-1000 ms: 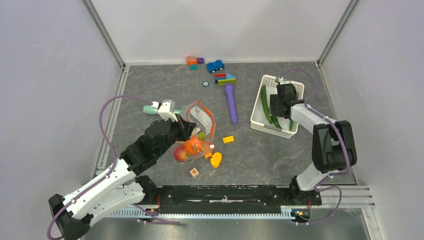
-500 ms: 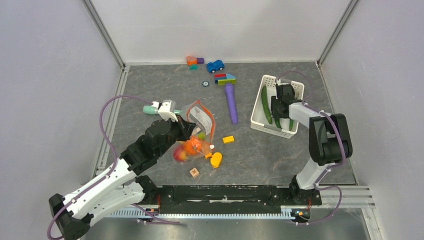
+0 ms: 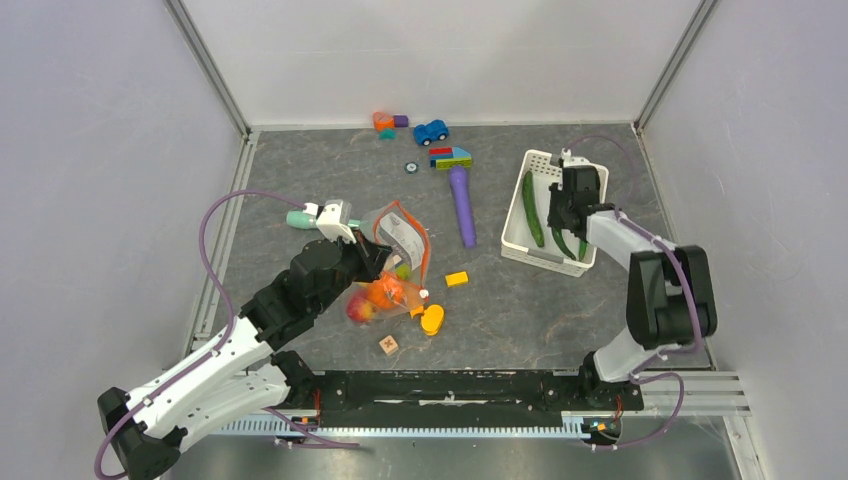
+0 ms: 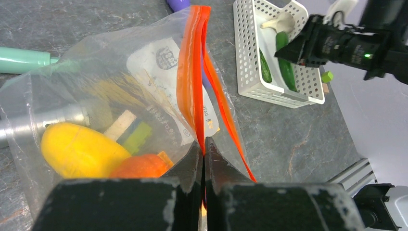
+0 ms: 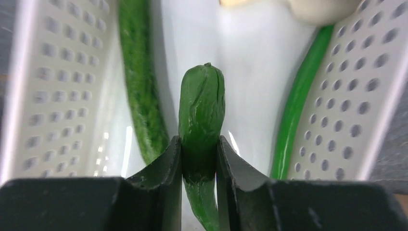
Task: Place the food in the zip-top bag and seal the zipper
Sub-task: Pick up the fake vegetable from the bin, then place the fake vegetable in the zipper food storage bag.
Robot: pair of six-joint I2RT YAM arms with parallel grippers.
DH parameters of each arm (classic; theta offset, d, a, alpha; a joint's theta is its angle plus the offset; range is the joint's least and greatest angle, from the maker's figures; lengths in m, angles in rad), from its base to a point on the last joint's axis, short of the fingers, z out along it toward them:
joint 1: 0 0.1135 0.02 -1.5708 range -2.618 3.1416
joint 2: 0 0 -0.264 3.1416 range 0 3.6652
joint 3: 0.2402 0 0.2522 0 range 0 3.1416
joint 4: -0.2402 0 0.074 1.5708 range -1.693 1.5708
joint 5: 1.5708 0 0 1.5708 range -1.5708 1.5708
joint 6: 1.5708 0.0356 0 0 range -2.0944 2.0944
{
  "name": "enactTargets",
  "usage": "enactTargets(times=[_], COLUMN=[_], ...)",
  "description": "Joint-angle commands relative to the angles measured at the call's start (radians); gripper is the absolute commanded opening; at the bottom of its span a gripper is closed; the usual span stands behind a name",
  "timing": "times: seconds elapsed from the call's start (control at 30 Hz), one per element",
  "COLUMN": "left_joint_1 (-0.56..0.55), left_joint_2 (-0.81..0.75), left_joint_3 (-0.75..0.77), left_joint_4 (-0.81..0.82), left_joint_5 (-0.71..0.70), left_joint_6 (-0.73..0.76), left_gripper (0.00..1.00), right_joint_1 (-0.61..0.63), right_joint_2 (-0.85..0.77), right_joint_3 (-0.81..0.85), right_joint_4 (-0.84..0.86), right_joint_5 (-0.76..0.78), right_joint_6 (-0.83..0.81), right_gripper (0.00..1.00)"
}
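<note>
The clear zip-top bag (image 3: 395, 262) (image 4: 96, 96) lies left of centre with its orange-red zipper (image 4: 192, 72) (image 3: 425, 250) spread open. It holds a red-and-yellow mango-like fruit and an orange pumpkin (image 4: 139, 167). My left gripper (image 4: 203, 149) (image 3: 372, 262) is shut on one zipper lip. My right gripper (image 5: 198, 154) (image 3: 562, 208) is shut on a short green pepper-like piece (image 5: 202, 106) inside the white basket (image 3: 518, 235). A cucumber (image 5: 139, 86) (image 3: 531, 208), a thin green bean (image 5: 298, 96) and a white garlic-like piece (image 5: 322, 8) lie in the basket too.
A purple toy tool (image 3: 462, 205), a teal tool (image 3: 298, 218), an orange block (image 3: 457, 279), a yellow piece (image 3: 432, 320) and a small wooden cube (image 3: 388, 345) lie around the bag. A blue toy car (image 3: 431, 131) and coloured blocks (image 3: 450, 157) sit at the back.
My right gripper has shifted a little toward the back of the basket, with the green piece between its fingers. The left arm and the bag have not moved.
</note>
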Motion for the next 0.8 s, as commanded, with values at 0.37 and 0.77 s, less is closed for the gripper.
enactTargets(times=[0.37, 0.77], left_joint_1=[-0.003, -0.003], left_joint_2=[0.007, -0.008], left_joint_3=[0.004, 0.001], left_joint_4=[0.047, 0.048], left_joint_5=[0.017, 0.022], left_joint_6=[-0.002, -0.005], left_gripper=[0.02, 0.02], right_joint_1=[0.025, 0.431], right_joint_2=[-0.526, -0.443], right_joint_3=[-0.349, -0.333], right_joint_4=[0.921, 1.421], right_joint_5=[-0.779, -0.814], right_joint_6=[0.242, 0.487], right_gripper=[0.10, 0.10])
